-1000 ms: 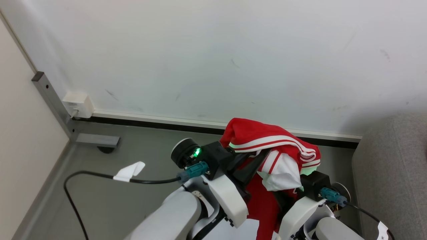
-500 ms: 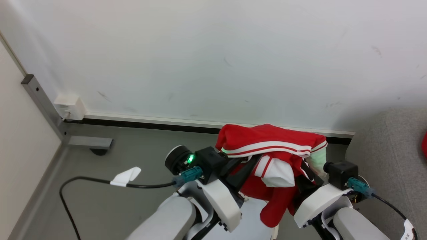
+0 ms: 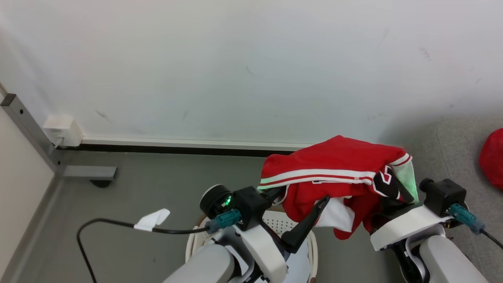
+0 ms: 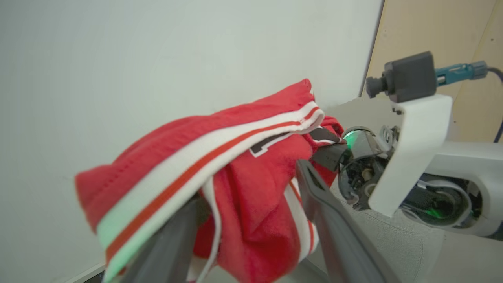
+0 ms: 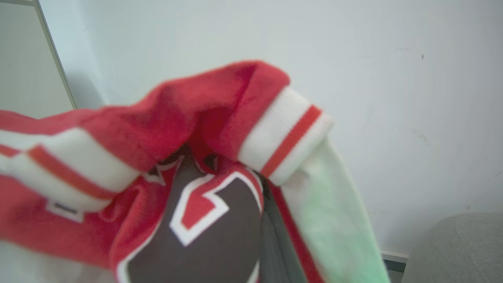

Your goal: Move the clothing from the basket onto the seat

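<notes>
A red garment (image 3: 338, 173) with white stripe trim hangs in the air, draped across both grippers, above and right of the basket (image 3: 189, 245). My left gripper (image 3: 300, 194) is open: in the left wrist view its fingers (image 4: 334, 236) stand wide apart and the cloth (image 4: 235, 165) lies over the left one. My right gripper (image 3: 387, 196) is buried in the cloth's right end; the right wrist view shows one dark finger (image 5: 275, 247) under the garment (image 5: 220, 110). The grey seat (image 3: 444, 157) lies just right, with another red garment (image 3: 493, 157) on it.
A white wall with a dark baseboard (image 3: 177, 149) runs behind. A socket box (image 3: 63, 131) and a metal post (image 3: 23, 118) stand at the left. A black cable with a white tag (image 3: 151, 219) crosses the grey floor. A white sheet (image 3: 300, 259) lies in the basket.
The head camera has swung right, bringing the basket and more seat into view. The garment has been carried right and spread wider. One left finger now stands free of the cloth.
</notes>
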Available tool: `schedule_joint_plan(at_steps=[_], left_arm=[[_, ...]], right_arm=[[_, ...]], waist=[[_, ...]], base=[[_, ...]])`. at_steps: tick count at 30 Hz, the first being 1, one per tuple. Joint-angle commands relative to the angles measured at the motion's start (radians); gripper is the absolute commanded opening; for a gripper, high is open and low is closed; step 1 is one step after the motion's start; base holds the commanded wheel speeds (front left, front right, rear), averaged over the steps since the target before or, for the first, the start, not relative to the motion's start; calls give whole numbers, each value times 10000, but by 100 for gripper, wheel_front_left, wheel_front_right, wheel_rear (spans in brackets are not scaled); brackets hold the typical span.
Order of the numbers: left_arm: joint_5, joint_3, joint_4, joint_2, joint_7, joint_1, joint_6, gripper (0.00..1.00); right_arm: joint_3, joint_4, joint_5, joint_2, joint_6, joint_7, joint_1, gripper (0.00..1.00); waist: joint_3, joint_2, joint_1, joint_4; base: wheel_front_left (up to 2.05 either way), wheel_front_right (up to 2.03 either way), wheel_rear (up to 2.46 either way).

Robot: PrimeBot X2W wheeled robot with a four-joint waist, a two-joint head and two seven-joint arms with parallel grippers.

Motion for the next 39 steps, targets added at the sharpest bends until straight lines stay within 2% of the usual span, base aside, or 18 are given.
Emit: schedule_joint_plan(at_steps=[1, 13, 26, 39], left_arm=[[-16, -13, 19, 34, -77, 139, 10, 100], [-121, -234, 196, 67, -133, 283, 10, 100], [67, -338, 255, 244, -270, 54, 135, 100], [216, -373, 441, 433, -544, -174, 216, 100]], right_arm=[[-236, -214, -115, -82, -23, 5, 146, 0], [-1537, -1180, -414, -338, -23, 5, 399, 0], [-2399, -2269, -671, -583, -23, 5, 653, 0], [-2901, -3447, -613, -513, -23, 4, 1005, 0]], waist=[[77, 0, 0, -111], [322, 0, 0, -924], [758, 0, 0, -2703], [1146, 0, 0, -4307]], base=[[0, 0, 0], [0, 0, 0], [0, 0, 0], [0, 0, 0]])
